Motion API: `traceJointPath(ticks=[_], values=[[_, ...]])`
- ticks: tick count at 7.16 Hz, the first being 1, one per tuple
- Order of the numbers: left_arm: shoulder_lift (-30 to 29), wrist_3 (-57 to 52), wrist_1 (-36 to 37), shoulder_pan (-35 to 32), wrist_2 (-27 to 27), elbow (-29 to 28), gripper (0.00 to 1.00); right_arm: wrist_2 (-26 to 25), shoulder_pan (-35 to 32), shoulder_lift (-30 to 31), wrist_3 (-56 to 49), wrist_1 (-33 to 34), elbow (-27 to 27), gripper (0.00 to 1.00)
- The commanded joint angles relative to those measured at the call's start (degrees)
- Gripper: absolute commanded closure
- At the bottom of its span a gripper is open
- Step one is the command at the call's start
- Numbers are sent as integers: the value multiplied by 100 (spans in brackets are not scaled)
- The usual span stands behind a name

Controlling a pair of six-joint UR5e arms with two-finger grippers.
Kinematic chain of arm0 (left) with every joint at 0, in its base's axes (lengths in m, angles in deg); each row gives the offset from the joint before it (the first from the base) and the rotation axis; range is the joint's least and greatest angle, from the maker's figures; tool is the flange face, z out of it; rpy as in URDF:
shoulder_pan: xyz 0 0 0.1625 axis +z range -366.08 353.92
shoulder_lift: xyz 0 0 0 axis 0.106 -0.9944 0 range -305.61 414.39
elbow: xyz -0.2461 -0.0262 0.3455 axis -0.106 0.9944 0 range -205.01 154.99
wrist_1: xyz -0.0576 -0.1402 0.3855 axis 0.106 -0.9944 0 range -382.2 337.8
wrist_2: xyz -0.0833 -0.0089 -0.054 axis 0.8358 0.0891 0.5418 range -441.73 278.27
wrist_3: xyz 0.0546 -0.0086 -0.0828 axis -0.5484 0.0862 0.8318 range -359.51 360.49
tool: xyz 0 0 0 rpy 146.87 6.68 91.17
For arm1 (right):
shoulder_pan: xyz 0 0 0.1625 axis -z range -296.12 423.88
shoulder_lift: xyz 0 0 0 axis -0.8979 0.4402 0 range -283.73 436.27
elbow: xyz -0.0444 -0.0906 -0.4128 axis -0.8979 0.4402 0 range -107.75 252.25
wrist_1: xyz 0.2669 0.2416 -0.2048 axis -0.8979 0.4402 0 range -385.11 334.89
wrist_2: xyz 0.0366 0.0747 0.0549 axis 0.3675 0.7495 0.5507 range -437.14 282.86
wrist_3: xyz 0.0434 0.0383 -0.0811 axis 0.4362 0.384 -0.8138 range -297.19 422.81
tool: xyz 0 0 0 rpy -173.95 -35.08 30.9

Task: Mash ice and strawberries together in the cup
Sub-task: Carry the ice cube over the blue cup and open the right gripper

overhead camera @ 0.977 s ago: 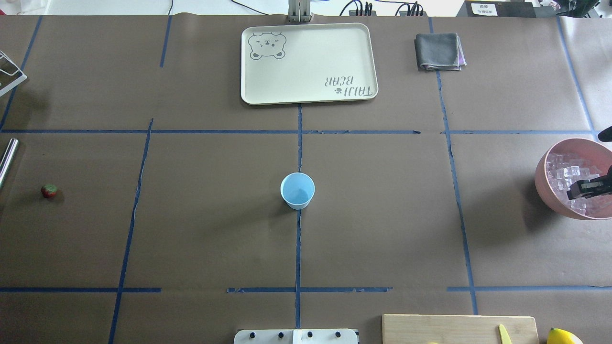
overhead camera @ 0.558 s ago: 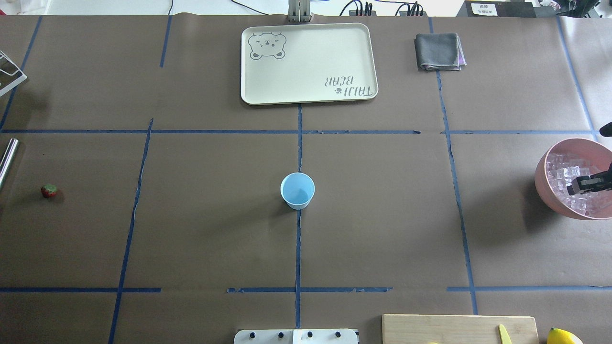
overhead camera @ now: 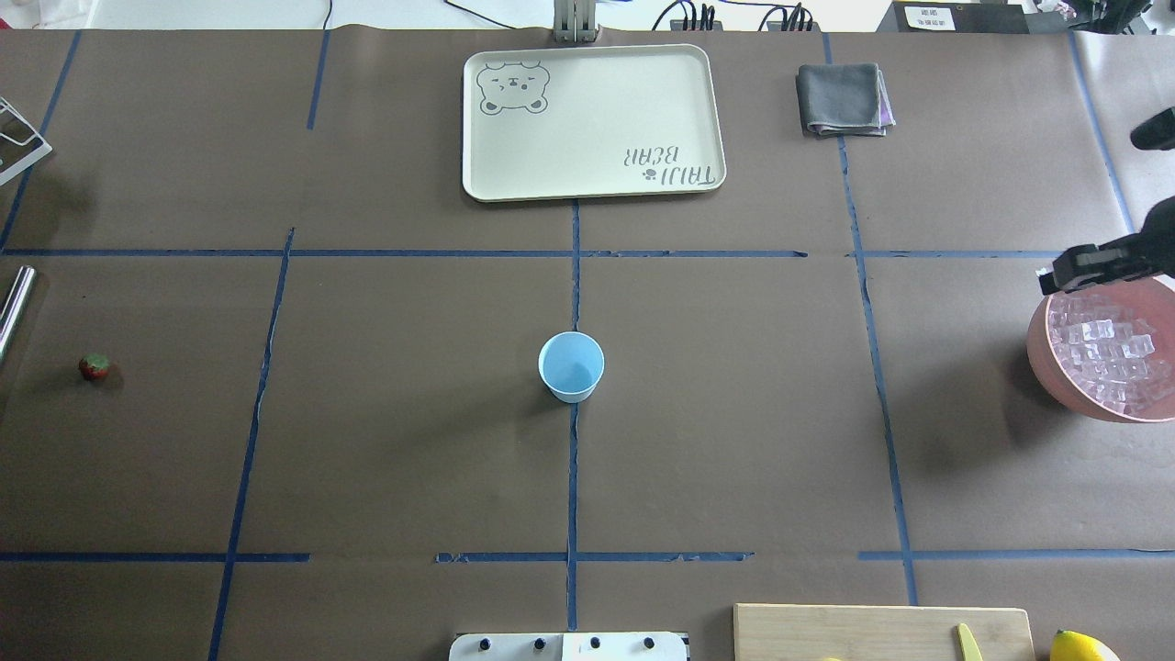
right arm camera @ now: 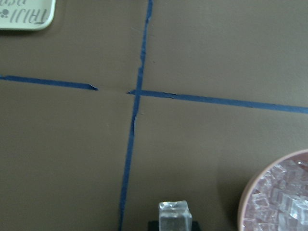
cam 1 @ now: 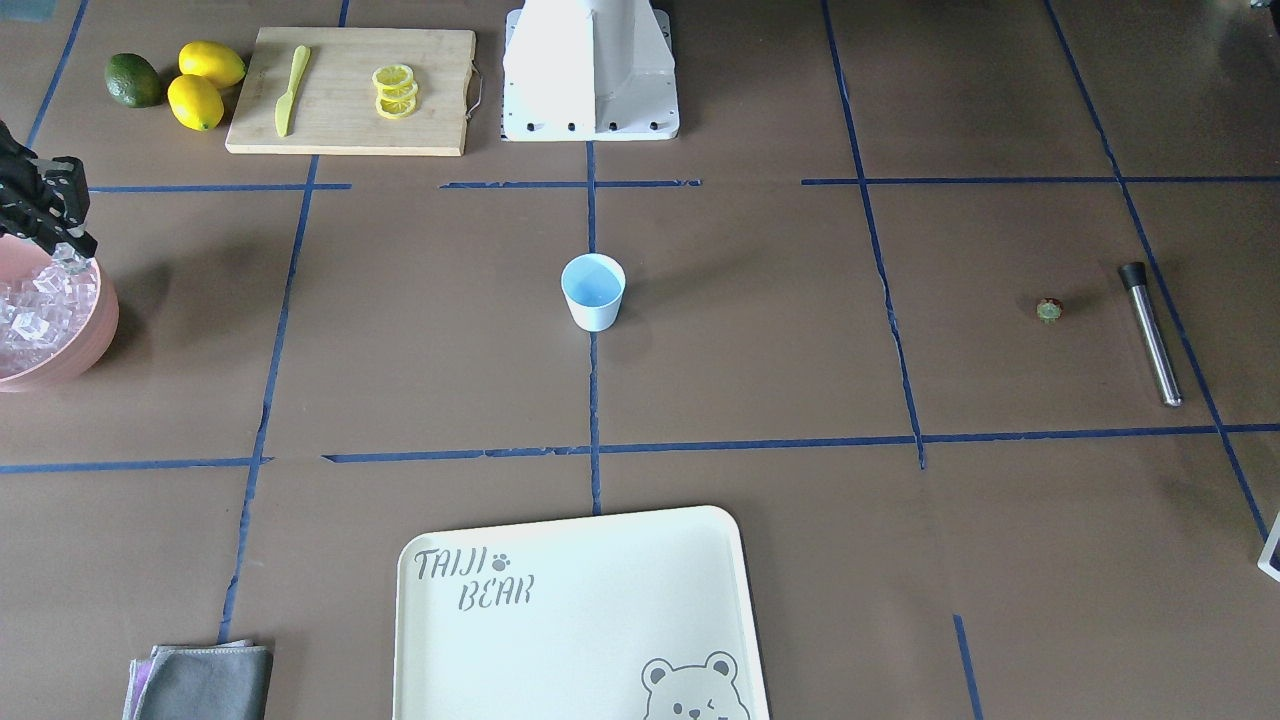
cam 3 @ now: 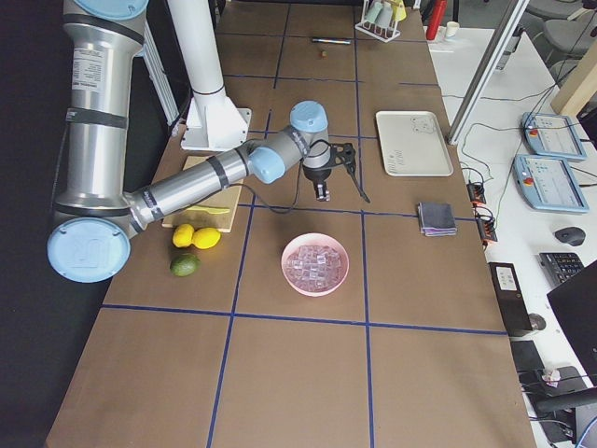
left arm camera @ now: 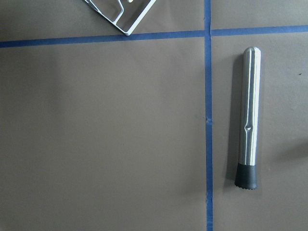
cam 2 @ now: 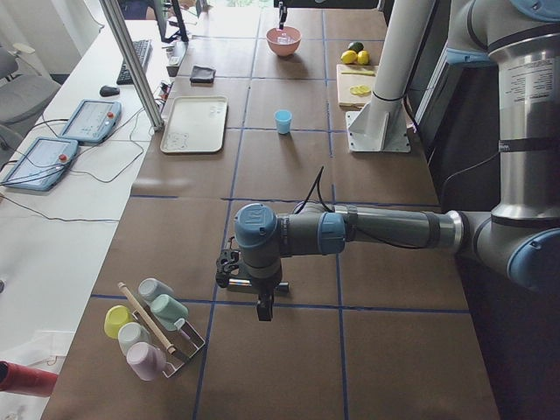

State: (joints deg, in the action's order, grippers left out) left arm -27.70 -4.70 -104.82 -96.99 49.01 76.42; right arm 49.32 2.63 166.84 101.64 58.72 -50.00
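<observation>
Nearest the robot's white base (cam 1: 590,70) we see a pale wooden cutting board (cam 1: 340,125) bearing a stack of yellow lemon slices (cam 1: 395,90) and a yellow-green plastic knife (cam 1: 290,88). Two whole yellow lemons (cam 1: 195,102) and a dark green round fruit (cam 1: 133,80) lie just beside it. Farther out, in the middle of the brown paper-covered table (overhead camera: 413,441), the small light-blue tapered plastic cup (overhead camera: 571,367) stands upright on a blue tape line. In the same row, well off to the robot's left, lies the tiny red strawberry (overhead camera: 94,367) with its green cap, near a brushed-steel muddler rod (cam 1: 1150,335) with a black tip. The left gripper (cam 2: 264,313) hangs over that end of the table, near a wire rack of pastel cups (cam 2: 149,328); we cannot tell whether its jaws are apart or together. Well off to the robot's right sits the large pink bowl (overhead camera: 1037,353) heaped with small clear ice cubes (overhead camera: 1106,353). The right gripper (cam 1: 68,250) hangs in the air close by the bowl's rim, clenched on one clear ice cube (right arm camera: 175,215) held apart from the heap. Farthest from the robot lie a cream rectangular tray (overhead camera: 597,119) printed with a bear and a folded grey cloth (overhead camera: 843,99), well apart from each other.
</observation>
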Motion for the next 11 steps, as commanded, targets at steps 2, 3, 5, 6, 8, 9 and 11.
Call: traceJointPath(ticks=[2,3,5,6,8,9,11], values=[[-9,0,-9,3,-5,53,0,-1195,1705,-2491,1849,2122,121,100],[-9,0,-9,3,4,61,0,-1420,2079,-3301,2309,2408,610,100],[-9,0,-9,3,4,70,0,-1893,2782,-4218,3198,2393,1384,100],[-9,0,-9,3,4,79,0,-2201,3116,-4754,3558,2375,2032,100],[-9,0,-9,20,4,96,0,-2422,3530,-5015,3876,1852,2731,99],[-9,0,-9,29,4,96,0,-2650,3620,-5066,3983,1613,2985,99],[0,0,0,64,4,88,0,-2661,3638,-5023,4010,1479,3084,91]])
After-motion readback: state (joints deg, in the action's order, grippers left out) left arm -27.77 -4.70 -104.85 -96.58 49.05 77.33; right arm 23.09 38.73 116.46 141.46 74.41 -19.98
